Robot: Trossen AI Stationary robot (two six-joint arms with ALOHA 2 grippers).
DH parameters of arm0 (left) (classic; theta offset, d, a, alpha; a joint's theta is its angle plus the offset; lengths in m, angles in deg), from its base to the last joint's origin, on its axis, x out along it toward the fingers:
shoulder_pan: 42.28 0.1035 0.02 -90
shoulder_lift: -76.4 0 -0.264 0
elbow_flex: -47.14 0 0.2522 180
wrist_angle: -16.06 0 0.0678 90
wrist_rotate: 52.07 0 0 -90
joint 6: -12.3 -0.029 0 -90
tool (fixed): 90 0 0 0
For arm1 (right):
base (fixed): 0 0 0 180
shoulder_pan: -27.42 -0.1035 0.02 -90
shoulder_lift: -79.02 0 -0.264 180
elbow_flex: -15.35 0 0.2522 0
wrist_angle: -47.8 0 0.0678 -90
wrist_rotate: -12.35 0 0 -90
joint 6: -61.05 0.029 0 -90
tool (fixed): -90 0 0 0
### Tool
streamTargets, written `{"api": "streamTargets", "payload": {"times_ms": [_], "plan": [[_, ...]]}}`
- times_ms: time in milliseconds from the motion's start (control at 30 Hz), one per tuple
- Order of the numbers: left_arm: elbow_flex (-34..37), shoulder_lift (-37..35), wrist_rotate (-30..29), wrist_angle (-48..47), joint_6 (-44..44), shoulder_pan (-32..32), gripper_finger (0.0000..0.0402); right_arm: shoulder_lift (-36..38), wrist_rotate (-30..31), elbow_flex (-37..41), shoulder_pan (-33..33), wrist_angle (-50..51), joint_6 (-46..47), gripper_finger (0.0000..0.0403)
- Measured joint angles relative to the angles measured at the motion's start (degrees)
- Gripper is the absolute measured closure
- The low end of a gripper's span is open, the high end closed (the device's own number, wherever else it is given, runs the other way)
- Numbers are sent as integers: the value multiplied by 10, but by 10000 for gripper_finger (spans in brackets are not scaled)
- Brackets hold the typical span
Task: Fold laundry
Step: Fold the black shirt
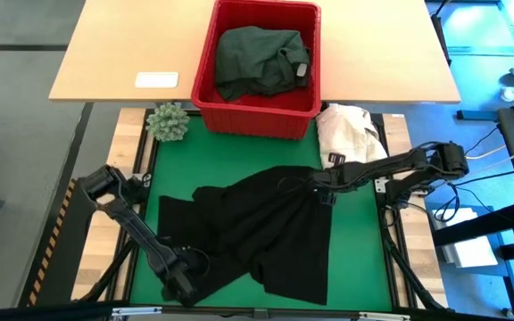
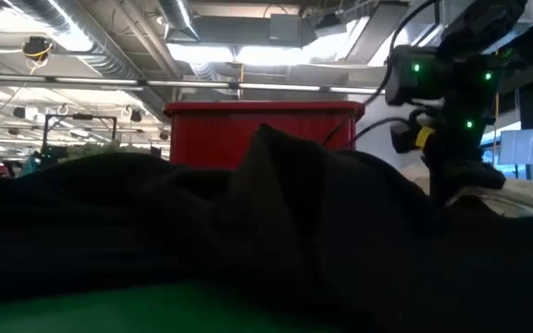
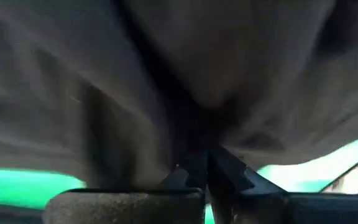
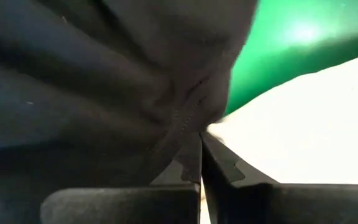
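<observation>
**Both pincers pinching the black garment on the green mat**

My left arm (image 1: 132, 223) reaches from its base at the left edge of the tabletop, elbow bent, forearm running low along the green mat (image 1: 355, 276) toward the near edge. My left pincer (image 1: 186, 283) sits at the near left corner of the black garment (image 1: 266, 232), fingers pressed together on a fold of its cloth; in the left wrist view the fingertips (image 3: 219, 171) meet with dark fabric bunched right above them.

My right arm (image 1: 418, 165) stretches in from the right side, nearly flat and extended across the mat's right edge. My right pincer (image 1: 321, 189) is at the garment's far right edge, fingers shut and pinching a seam of the black cloth, as the right wrist view shows at the fingertips (image 4: 219, 158).

The black garment lies crumpled and spread over the middle of the mat. A dark green garment (image 1: 261, 55) lies bundled inside the red basket (image 1: 205, 80), which stands on the wooden tabletop (image 1: 114, 45) beyond the mat. A cream-white cloth heap (image 1: 346, 129) lies just beside the basket's right corner, near my right arm. A small green plant (image 1: 168, 122) stands at the mat's far left corner.
</observation>
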Motion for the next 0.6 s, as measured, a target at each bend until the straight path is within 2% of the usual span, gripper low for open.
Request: {"api": "streamTargets", "payload": {"times_ms": [167,367,500,600], "plan": [[-1,-60,-123,7,37,-6,401,62,-16,-12,-25,-17,-1,403],[-1,-77,-292,88,17,-12,401,96,-108,-14,-85,-131,-2,403],[-3,-55,-335,188,-28,-11,401,74,-141,-14,-125,-195,-2,403],[-3,-30,-343,222,-44,-11,401,47,-148,-14,-143,-209,0,403]]}}
